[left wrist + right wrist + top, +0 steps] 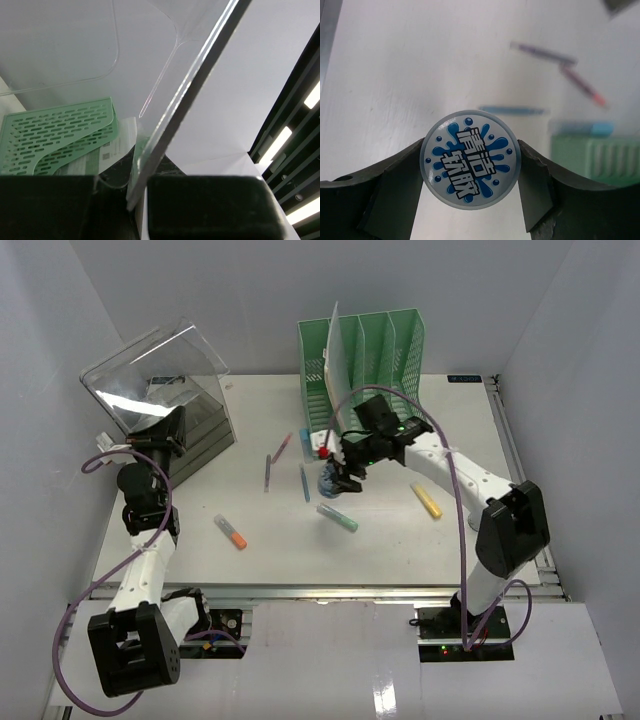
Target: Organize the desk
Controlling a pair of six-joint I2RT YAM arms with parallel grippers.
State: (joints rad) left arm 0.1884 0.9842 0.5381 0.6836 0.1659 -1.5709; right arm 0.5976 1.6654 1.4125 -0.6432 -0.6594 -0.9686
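The white desk [400, 550] has several pens and markers scattered on it. My right gripper [337, 480] hovers over the middle of the desk, in front of the green file rack [365, 355]. It is shut on a small round tub [471, 158] with a white and blue splash label, and its fingers [400, 180] press both sides. My left gripper [163, 438] is at the back left by the clear plastic box [160, 390]. It is shut on the edge of the box's raised clear lid [165, 145], which runs between the black fingers [210, 205].
On the desk lie an orange marker [230, 531], a teal marker [338, 517], a yellow marker [427, 500], a purple pen [268, 472], a pink pen [283, 447] and a blue pen [305, 482]. A white sheet [335, 355] stands in the rack. Grey walls enclose the desk.
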